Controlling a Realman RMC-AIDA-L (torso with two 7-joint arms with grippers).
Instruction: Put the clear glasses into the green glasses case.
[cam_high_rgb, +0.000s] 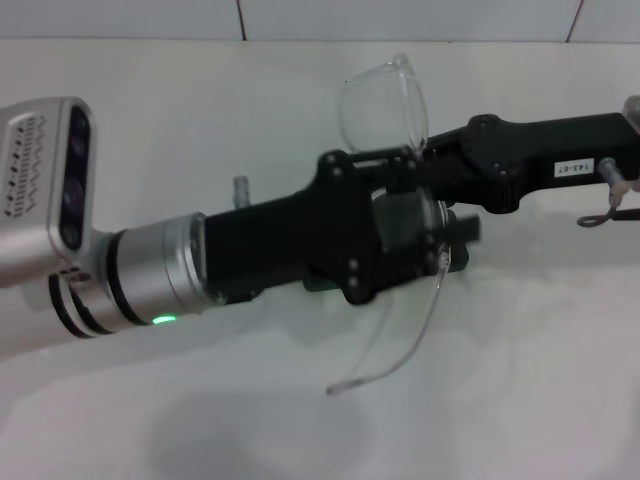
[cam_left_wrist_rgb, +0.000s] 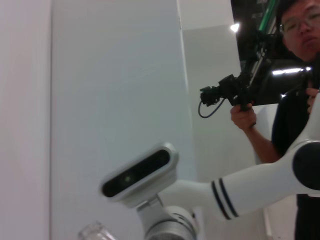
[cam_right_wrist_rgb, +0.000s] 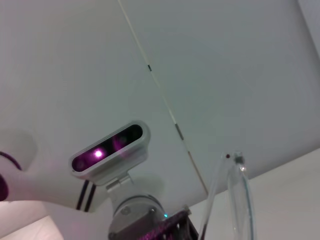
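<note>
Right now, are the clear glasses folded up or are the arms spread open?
Spread, at least one arm: a thin temple of the clear glasses swings out and curves down below both grippers, left gripper and right gripper. The other arm is hidden.

A robotics lab or test room: plain white tabletop (cam_high_rgb: 200, 420), bare white wall panels (cam_left_wrist_rgb: 115, 75) behind the arms, and a man in black (cam_left_wrist_rgb: 295, 100) beyond the left gripper holding a jointed control arm (cam_left_wrist_rgb: 225, 92).

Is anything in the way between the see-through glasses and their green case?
Yes. The left end effector covers the green glasses case, leaving only a dark sliver showing. The clear glasses hang above, where it meets the right end effector.
</note>
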